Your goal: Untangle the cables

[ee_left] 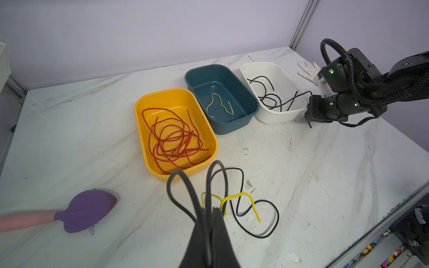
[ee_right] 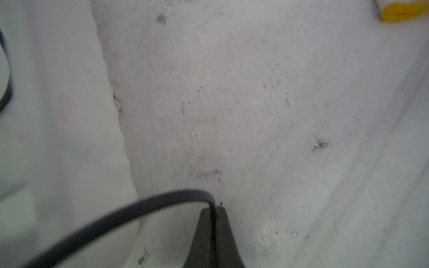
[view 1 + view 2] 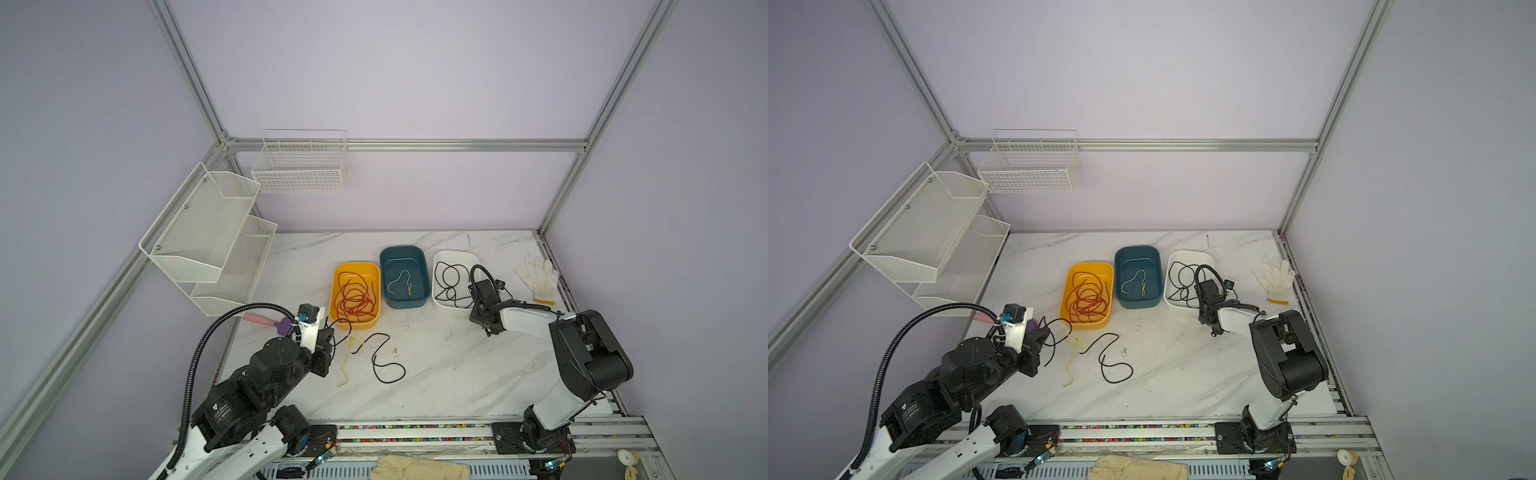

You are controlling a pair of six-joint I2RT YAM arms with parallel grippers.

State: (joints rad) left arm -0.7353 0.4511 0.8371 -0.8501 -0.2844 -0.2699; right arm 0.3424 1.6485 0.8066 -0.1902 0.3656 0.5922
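My left gripper [image 1: 210,210] is shut on loops of a black cable [image 1: 171,183], well above the table in front of the yellow bin [image 3: 353,325]. Beside it on the marble lie a yellow cable [image 3: 347,361] and a black cable [image 3: 386,361], crossing each other near the gripper. My right gripper [image 2: 213,208] is shut on the end of another black cable [image 2: 139,206], which runs back over the rim of the white bin [image 3: 455,254]. Red-orange cables [image 3: 355,297] fill the yellow bin. One yellow cable [image 3: 401,282] lies in the teal bin [image 3: 405,305], and black cables [image 3: 449,282] lie in the white bin.
A purple spatula with a pink handle [image 3: 266,322] lies left of my left gripper [image 3: 330,336]. A white glove [image 3: 538,276] lies at the back right, beyond my right gripper [image 3: 488,330]. White mesh shelves [image 3: 208,241] and a wire basket [image 3: 299,166] hang on the left and back walls.
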